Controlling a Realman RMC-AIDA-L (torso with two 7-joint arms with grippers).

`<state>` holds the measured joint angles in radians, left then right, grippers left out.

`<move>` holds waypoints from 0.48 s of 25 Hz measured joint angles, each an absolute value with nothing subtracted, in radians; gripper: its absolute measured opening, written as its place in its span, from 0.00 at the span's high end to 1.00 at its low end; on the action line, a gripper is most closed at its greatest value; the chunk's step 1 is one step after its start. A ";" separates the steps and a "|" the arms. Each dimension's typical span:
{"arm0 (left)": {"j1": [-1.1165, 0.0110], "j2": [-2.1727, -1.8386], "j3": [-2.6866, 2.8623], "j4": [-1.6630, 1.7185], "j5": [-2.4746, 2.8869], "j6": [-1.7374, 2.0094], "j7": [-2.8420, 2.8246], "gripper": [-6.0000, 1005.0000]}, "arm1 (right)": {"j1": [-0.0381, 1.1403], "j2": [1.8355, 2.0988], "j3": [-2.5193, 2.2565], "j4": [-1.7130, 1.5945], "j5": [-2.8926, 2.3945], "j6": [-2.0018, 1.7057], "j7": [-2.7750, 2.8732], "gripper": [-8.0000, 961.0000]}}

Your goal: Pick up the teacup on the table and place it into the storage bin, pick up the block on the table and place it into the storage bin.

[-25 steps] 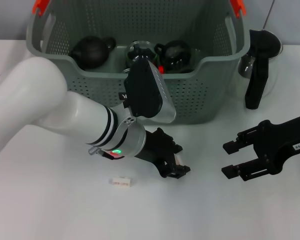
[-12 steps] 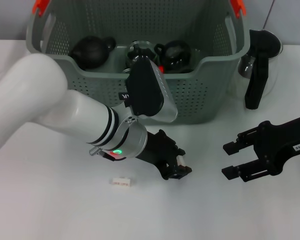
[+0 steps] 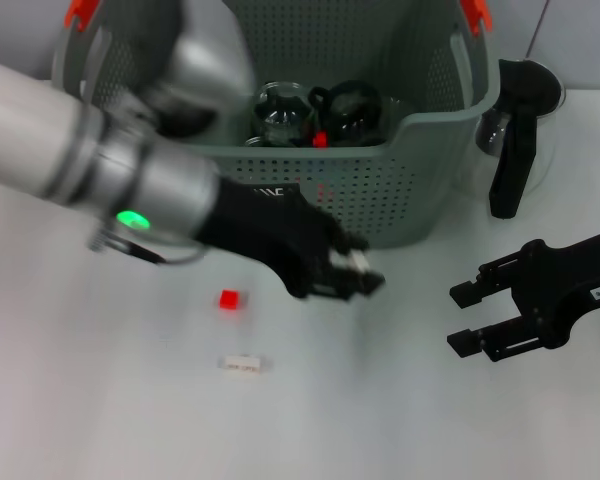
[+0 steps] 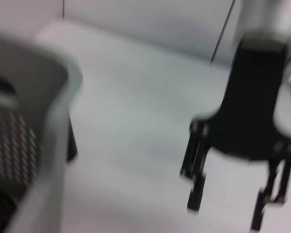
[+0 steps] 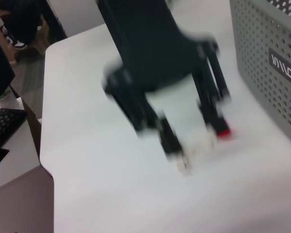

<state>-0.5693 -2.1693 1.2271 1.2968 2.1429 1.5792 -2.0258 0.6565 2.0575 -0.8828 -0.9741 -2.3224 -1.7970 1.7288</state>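
My left arm reaches across in front of the storage bin (image 3: pixel 420 190), its left gripper (image 3: pixel 342 275) low beside the bin's front wall; its jaws are closed on a small white piece. A small red block (image 3: pixel 229 299) lies on the white table (image 3: pixel 100 420) before the bin, a white piece (image 3: pixel 243 364) in front of it. The right gripper (image 3: pixel 467 317) rests off the bin's right front corner, jaws apart, empty. Dark teapots (image 3: pixel 352 106) sit inside the bin.
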 joint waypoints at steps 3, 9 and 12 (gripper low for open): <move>-0.558 -2.168 1.076 1.426 2.101 1.667 -2.051 0.60 | 0.657 2.057 -0.884 -0.974 -2.322 -1.798 1.729 0.31; -0.645 -2.131 0.837 1.429 2.088 1.657 -2.083 0.59 | 0.660 2.058 -0.890 -0.974 -2.322 -1.795 1.729 0.31; -0.721 -2.069 0.819 1.279 2.095 1.579 -2.099 0.59 | 0.661 2.061 -0.890 -0.974 -2.322 -1.793 1.729 0.31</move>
